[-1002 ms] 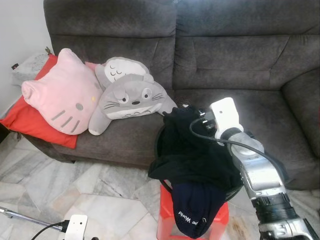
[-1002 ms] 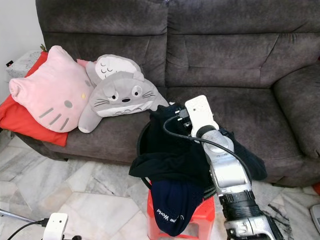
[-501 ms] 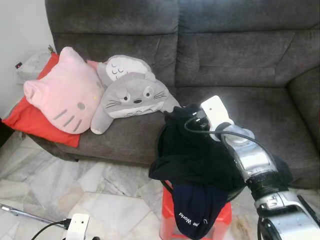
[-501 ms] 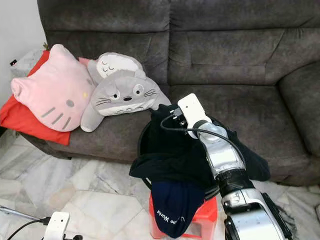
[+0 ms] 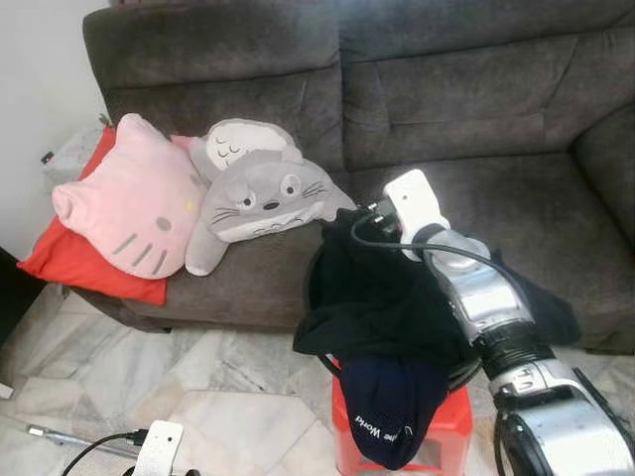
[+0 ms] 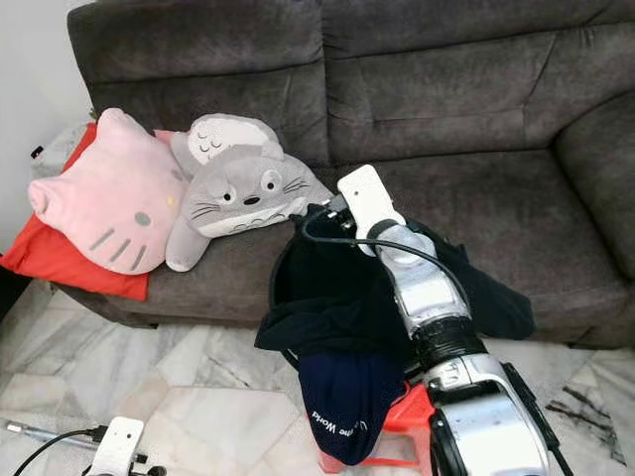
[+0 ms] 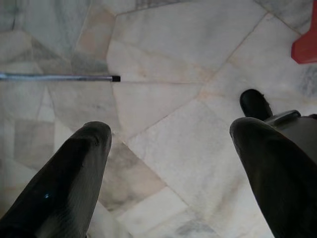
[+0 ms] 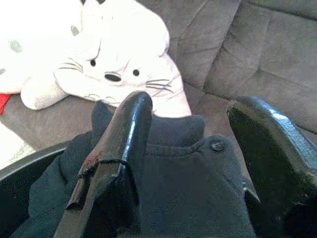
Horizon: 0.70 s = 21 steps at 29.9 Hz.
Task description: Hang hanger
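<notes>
The right arm reaches forward and away from the body, its silver forearm rising from the lower right, with a black cable looping along it to the white wrist housing. The right gripper points ahead and slightly down, its two black fingers spread well apart with nothing between them. The left arm hangs low at the robot's side; the left gripper points down toward the floor, its fingers also spread wide and holding nothing.
</notes>
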{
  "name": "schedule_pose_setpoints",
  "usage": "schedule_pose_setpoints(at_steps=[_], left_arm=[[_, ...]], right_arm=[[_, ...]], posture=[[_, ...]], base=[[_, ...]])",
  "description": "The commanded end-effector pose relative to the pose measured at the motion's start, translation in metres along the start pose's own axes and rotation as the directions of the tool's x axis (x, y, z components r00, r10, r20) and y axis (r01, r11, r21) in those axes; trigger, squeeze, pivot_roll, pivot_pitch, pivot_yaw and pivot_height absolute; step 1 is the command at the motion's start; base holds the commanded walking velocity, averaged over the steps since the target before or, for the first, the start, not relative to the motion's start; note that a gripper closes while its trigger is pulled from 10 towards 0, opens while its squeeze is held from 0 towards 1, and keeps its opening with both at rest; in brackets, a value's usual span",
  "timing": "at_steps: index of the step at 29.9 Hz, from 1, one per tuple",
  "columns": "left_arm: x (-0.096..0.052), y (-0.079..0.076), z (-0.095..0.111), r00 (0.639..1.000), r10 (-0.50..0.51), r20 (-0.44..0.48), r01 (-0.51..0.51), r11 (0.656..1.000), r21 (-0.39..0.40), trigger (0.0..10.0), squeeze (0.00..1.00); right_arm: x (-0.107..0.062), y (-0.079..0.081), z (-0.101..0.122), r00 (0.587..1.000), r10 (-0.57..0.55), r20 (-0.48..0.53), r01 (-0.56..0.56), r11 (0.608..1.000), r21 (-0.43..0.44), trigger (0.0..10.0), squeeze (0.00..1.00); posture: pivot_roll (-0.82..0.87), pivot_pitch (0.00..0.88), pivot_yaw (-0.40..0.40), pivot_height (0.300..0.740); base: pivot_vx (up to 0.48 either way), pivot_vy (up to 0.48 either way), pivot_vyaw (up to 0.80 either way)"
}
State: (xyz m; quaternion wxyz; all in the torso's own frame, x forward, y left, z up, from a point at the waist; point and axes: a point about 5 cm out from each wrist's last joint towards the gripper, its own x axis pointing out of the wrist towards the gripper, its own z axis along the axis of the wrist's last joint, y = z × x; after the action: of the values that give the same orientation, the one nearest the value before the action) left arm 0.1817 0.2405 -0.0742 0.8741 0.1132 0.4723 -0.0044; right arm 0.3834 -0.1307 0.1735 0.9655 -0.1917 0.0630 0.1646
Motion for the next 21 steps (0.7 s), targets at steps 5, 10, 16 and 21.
schedule_pose_setpoints(at_steps=[5, 10, 16, 21], left_arm=[[-0.002, 0.008, -0.007, 0.999, 0.016, -0.032, -0.015, 1.000, 0.008, 10.0, 0.00], [-0.002, 0.008, -0.007, 0.999, 0.017, -0.036, -0.016, 1.000, 0.013, 10.0, 0.00], [-0.002, 0.009, -0.007, 0.999, 0.020, -0.035, -0.020, 1.000, 0.012, 10.0, 0.00], [-0.002, 0.010, -0.008, 0.999, 0.034, -0.034, -0.035, 0.999, -0.011, 10.0, 0.00]], right_arm=[[0.006, 0.008, 0.008, 1.000, 0.015, 0.024, -0.015, 1.000, 0.005, 10.0, 0.00], [0.007, 0.002, 0.012, 0.999, -0.001, 0.035, 0.001, 1.000, 0.002, 10.0, 0.00], [0.008, 0.003, 0.015, 0.999, -0.006, 0.043, 0.006, 1.000, -0.005, 10.0, 0.00], [0.009, 0.005, 0.022, 0.996, -0.021, 0.082, 0.020, 1.000, 0.025, 10.0, 0.00]], posture=[[-0.47, 0.047, 0.247, 0.740], [-0.48, 0.044, 0.254, 0.740], [-0.46, 0.038, 0.246, 0.740], [-0.37, 0.025, 0.239, 0.740]], base=[[0.000, 0.000, 0.00], [0.000, 0.000, 0.00], [0.000, 0.000, 0.00], [0.000, 0.000, 0.00]])
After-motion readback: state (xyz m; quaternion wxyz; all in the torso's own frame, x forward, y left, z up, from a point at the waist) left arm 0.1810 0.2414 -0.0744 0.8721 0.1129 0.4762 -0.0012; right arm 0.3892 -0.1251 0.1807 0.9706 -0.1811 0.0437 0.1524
